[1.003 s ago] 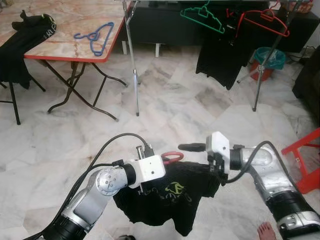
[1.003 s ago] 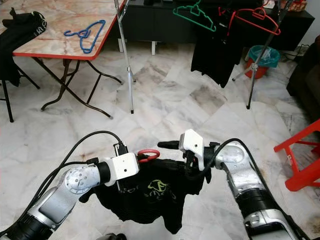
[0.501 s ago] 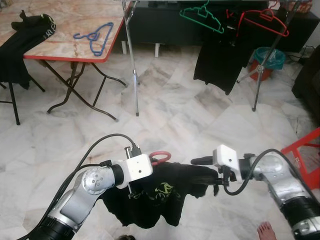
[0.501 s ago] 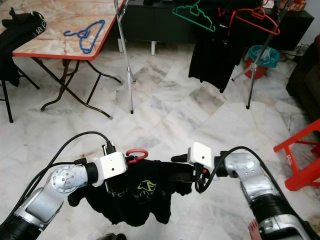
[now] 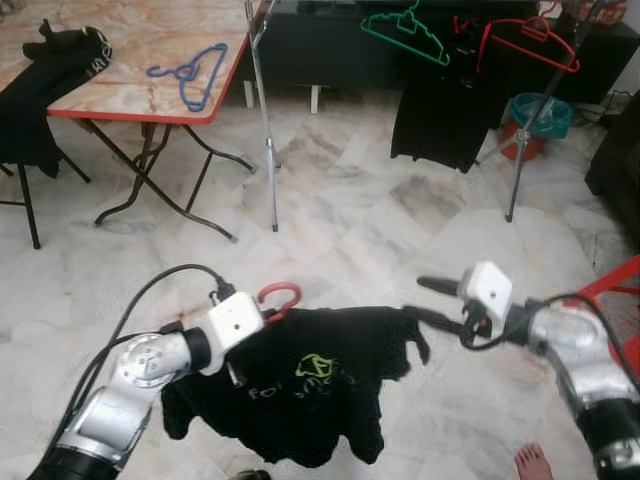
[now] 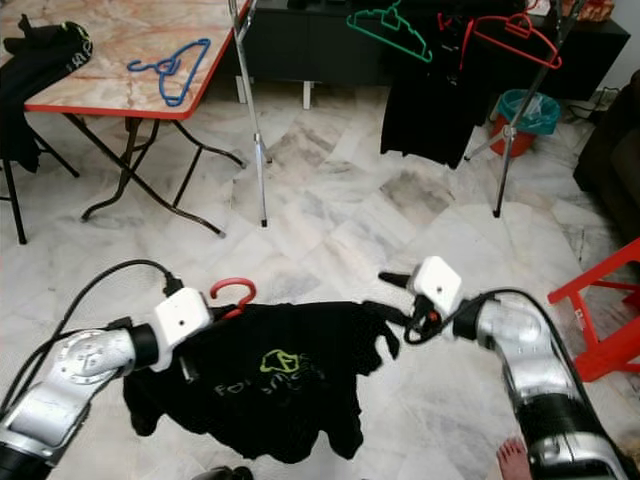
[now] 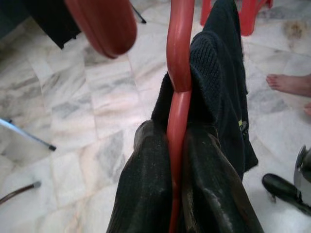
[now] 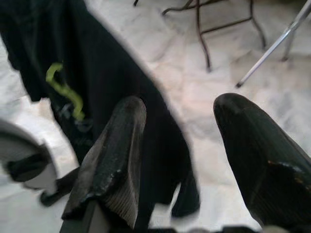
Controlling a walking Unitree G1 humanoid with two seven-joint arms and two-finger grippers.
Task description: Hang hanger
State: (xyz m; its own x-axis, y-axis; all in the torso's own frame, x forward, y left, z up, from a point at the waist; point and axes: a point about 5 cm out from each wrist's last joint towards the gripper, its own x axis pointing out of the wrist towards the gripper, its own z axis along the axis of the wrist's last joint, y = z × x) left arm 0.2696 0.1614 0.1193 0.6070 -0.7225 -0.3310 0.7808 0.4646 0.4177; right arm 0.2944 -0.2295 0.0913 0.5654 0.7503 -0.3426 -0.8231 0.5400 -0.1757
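My left gripper (image 5: 262, 316) is shut on the neck of a red hanger (image 5: 279, 294) that carries a black T-shirt (image 5: 310, 385) with a green print. In the left wrist view the two black fingers (image 7: 146, 189) squeeze the hanger's red stem (image 7: 178, 116) with cloth bunched around it. My right gripper (image 5: 413, 297) is open at the shirt's right shoulder; in the right wrist view its fingers (image 8: 119, 145) stand apart, with the shirt (image 8: 73, 73) lying beside one of them. The clothes rack's pole (image 5: 265, 120) stands ahead.
On the rack hang a green hanger (image 5: 405, 28), a red hanger (image 5: 530, 42) and a black shirt (image 5: 440, 115). A table (image 5: 120, 105) at left holds a blue hanger (image 5: 190, 72) and dark clothing. A red stool (image 5: 612, 300) and a person's bare foot (image 5: 532, 462) are at right.
My arms have moved apart, left gripper to the left, right gripper to the right. The shirt now hangs spread wider, and the right gripper's fingers have drawn back to the right.
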